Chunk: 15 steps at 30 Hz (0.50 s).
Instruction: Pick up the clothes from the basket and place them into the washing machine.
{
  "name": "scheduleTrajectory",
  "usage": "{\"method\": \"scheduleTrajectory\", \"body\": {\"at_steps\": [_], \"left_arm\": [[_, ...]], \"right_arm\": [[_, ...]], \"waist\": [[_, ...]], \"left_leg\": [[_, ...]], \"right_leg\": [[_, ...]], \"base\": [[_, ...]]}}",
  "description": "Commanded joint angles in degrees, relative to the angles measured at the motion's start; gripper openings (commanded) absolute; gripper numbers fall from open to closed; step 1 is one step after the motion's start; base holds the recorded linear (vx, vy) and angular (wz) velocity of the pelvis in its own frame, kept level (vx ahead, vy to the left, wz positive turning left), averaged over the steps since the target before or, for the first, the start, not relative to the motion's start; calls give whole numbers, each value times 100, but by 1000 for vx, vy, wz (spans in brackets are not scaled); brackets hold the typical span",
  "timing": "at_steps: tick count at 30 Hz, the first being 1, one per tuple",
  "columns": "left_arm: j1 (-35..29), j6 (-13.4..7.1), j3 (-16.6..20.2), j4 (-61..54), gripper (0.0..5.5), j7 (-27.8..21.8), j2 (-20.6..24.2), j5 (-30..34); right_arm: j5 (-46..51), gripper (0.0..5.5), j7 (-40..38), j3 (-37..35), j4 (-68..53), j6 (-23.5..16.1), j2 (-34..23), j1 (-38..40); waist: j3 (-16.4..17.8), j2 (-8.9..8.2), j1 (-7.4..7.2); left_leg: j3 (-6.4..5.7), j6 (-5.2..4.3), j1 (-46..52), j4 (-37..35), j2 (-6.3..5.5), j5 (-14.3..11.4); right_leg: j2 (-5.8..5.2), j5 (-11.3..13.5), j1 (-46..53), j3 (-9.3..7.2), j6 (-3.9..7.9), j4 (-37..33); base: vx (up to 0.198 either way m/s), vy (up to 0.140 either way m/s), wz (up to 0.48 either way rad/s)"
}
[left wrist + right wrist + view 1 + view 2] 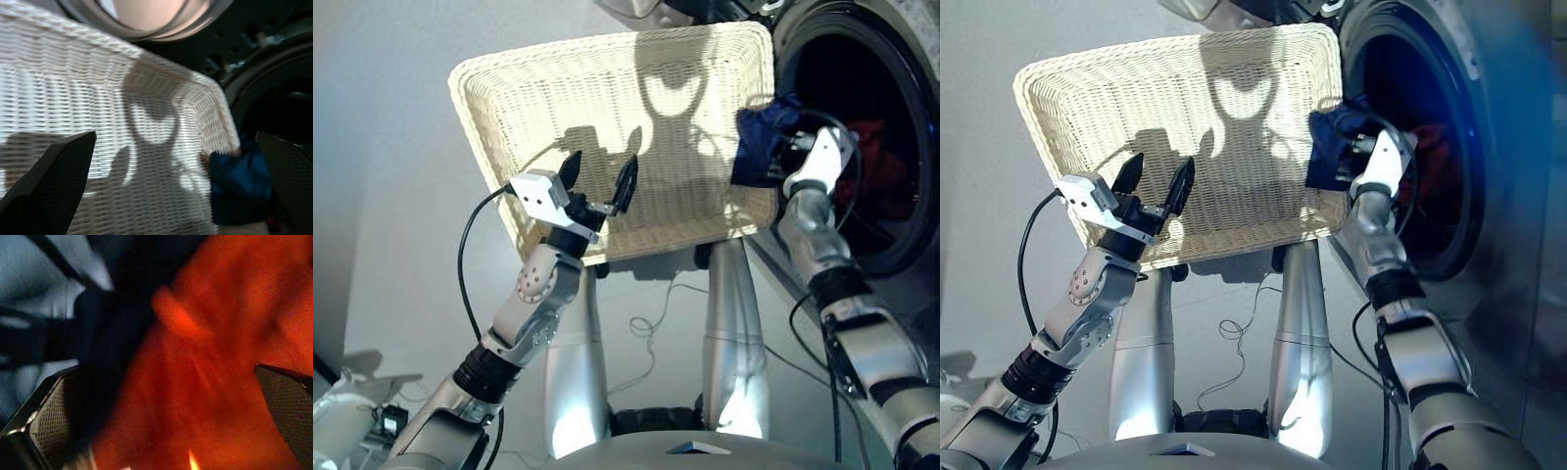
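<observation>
Washing machine (pixel 891 147) drum holds coral-red garment (pixel 876 137); right claw (pixel 803 147) state unclear beside navy garment (pixel 762 137); left claw (pixel 599 181) open, empty.

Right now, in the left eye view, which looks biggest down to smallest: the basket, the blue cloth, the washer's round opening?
1. The basket.
2. The washer's round opening, partly cut off by the picture's edge.
3. The blue cloth, by the right pincer.

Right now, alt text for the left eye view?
The right gripper is beside a navy garment at the washing machine opening, red cloth already in the drum. The left gripper hangs open over the wicker basket, which shows no clothes.
</observation>
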Motion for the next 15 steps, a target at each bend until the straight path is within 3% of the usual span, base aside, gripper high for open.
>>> {"method": "scheduleTrajectory", "body": {"at_steps": [1, 2, 3, 4, 5, 6, 11, 12, 15], "left_arm": [[87, -98, 66, -586, 550, 21, -38, 71], [89, -89, 52, -583, 550, 19, -66, 53], [183, -94, 5, -571, 550, 32, -96, 41], [163, -85, 8, -563, 550, 39, -103, 38], [82, -81, 20, -568, 550, 33, -99, 45], [172, -83, -33, -560, 550, 29, -112, 40], [106, -86, -62, -542, 550, 57, -144, 11], [23, -77, -34, -530, 550, 54, -159, 13], [-42, -145, 3, -378, 550, -41, -241, 103]], "right_arm": [[315, 550, 56, 22, -414, -42, 112, 174], [414, 550, 79, 23, -388, -43, 165, 221], [475, 550, 111, 77, -357, -29, 209, 335], [537, 550, 115, 84, -345, -16, 225, 311], [589, 550, 112, 61, -292, -25, 228, 216], [641, 550, 114, 102, -212, -24, 275, 268], [706, 550, -10, 50, 478, 20, 331, -283], [629, 550, -20, 71, 445, 19, 299, -437], [7, 550, 299, 430, -274, -119, 144, -280]], "waist": [[-59, 34, 156], [-59, 42, 164], [-59, 52, 180], [-59, 58, 185], [-59, 59, 183], [-59, 69, 200], [-59, 123, 253], [-59, 120, 246], [-59, 96, 244]], "left_leg": [[68, -101, -178, -129, 115, 225], [62, -97, -170, -133, 108, 226], [42, -130, 15, -47, 122, 5], [45, -129, 9, -64, 117, 29], [66, -99, -154, -140, 109, 235], [46, -130, 32, -55, 117, 6], [57, -141, 39, -63, 109, 23], [80, -113, -119, -158, 98, 252], [97, -106, 68, -390, 78, 361]], "right_leg": [[-73, 93, 147, -37, 243, -393], [-73, 93, 152, -42, 242, -390], [-77, -127, 326, -54, 260, -281], [-77, -113, 316, -53, 257, -288], [-73, 92, 167, -40, 237, -390], [-75, -128, 341, -49, 255, -279], [-73, -100, 356, -54, 246, -300], [-72, 124, 214, -48, 229, -423], [-88, 210, 383, -73, 265, -590]], "base": [[0, 0, 0], [102, 1, 4], [98, 5, -11], [0, 0, 0], [0, 0, 0], [0, 0, 0], [0, 0, 3], [-92, -5, -7], [-30, -2, 3]]}}
